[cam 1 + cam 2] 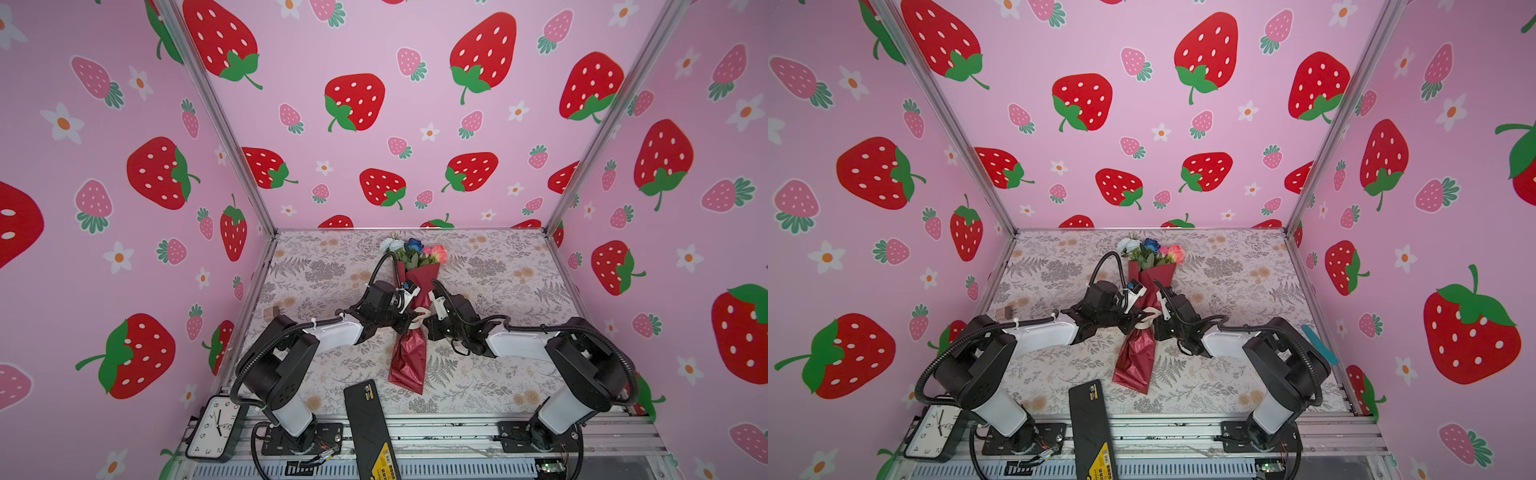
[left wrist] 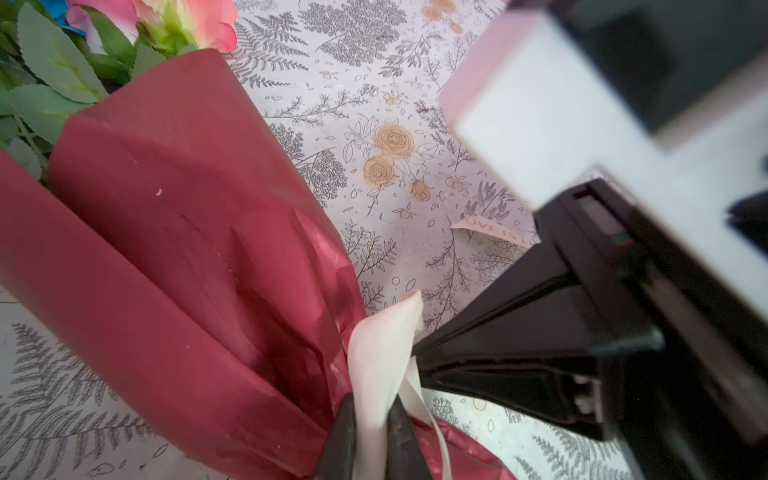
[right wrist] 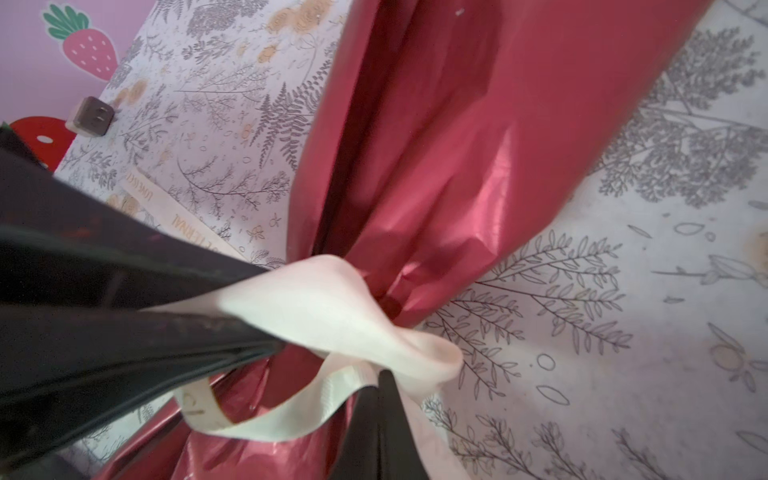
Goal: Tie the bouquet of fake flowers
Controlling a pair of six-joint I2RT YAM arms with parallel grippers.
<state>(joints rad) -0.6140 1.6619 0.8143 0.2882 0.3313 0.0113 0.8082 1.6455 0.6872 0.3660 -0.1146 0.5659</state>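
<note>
The bouquet of fake flowers point(image 1: 409, 353) point(image 1: 1136, 357) lies along the middle of the table. Its pale, blue and pink blooms point(image 1: 415, 247) point to the far wall, and dark red glossy paper point(image 2: 166, 228) point(image 3: 457, 124) wraps the stems. A cream ribbon point(image 1: 419, 316) point(image 2: 378, 353) point(image 3: 311, 303) loops round the paper's narrow waist. My left gripper point(image 1: 409, 321) point(image 2: 372, 401) stands at the waist's left side, its fingers parted round a ribbon strand. From the right side, my right gripper point(image 1: 429, 321) point(image 3: 379, 376) is shut on another strand at its tips. The stems are hidden by the paper.
Lettered ribbon ends point(image 2: 494, 232) point(image 3: 174, 216) lie flat on the floral tablecloth. A black case with a yellow label point(image 1: 370, 428) sits at the front edge, a clock point(image 1: 212, 428) at the front left, and a small brown block point(image 1: 272, 311) point(image 3: 92, 116) near the left wall.
</note>
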